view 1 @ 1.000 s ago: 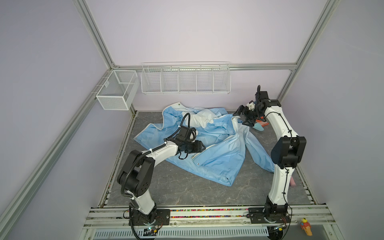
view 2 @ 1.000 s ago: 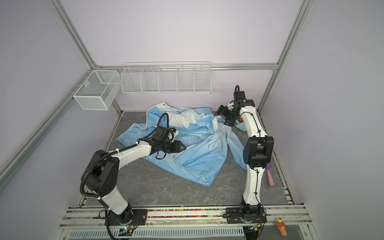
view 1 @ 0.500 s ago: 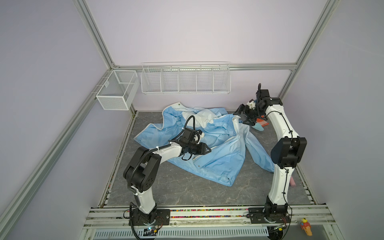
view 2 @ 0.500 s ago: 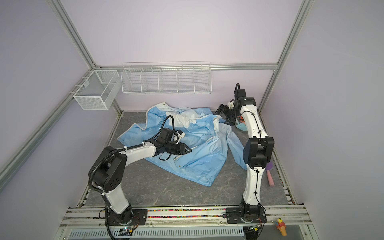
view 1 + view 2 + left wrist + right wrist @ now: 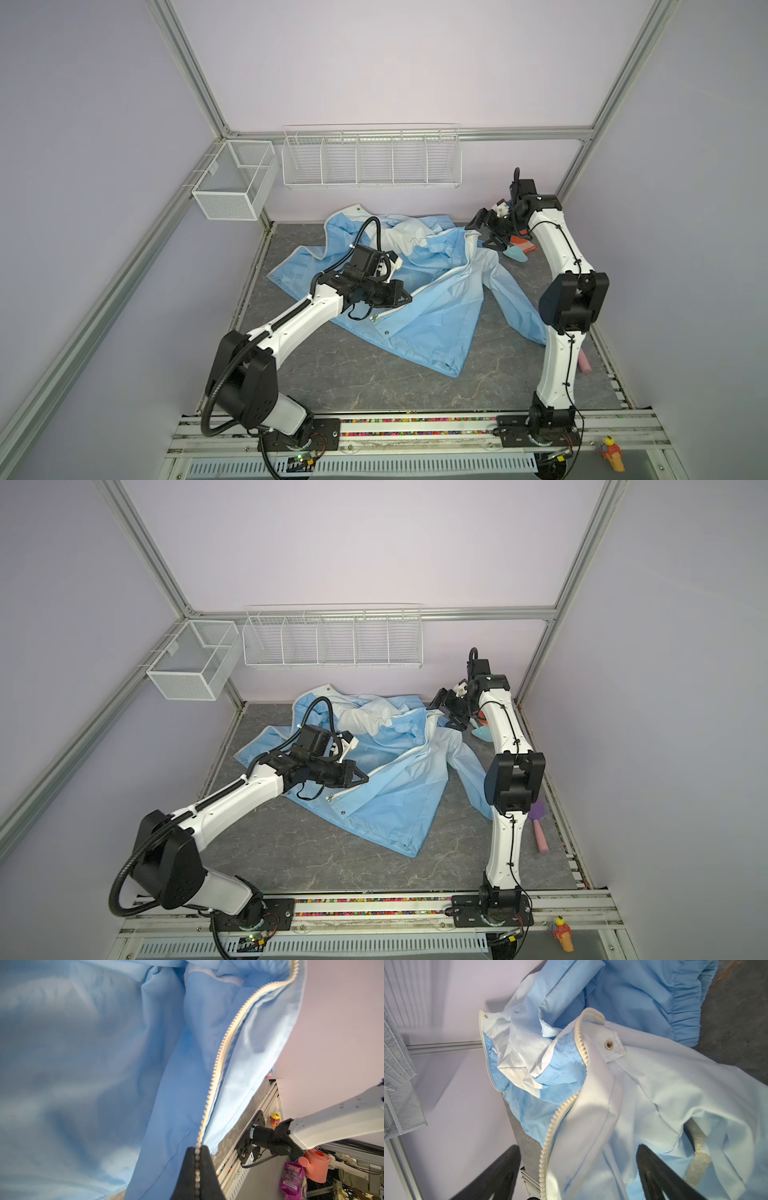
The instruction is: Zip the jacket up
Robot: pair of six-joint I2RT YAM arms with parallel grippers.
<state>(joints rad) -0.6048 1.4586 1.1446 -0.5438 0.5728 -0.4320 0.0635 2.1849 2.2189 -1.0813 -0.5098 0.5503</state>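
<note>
Left arm (image 5: 299, 320) is lying low and extended forward, left gripper (image 5: 405, 297) clamping tight on the jacket (image 5: 436, 316) at its zipper edge. Right arm (image 5: 557, 245) is standing tall, bending at the elbow, wrist pointing downward; right gripper (image 5: 478, 237) is holding its fingers (image 5: 660, 1176) spread wide.

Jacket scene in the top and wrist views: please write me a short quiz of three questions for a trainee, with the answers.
1. True or false: the jacket is already zipped shut.
2. Choose one: what do the left fingers clamp? A) the white zipper edge B) a sleeve cuff C) the hood
3. Fill in: the right fingers stand ____ above the jacket, holding nothing.

Key: 1 false; 2 A; 3 open.
</note>
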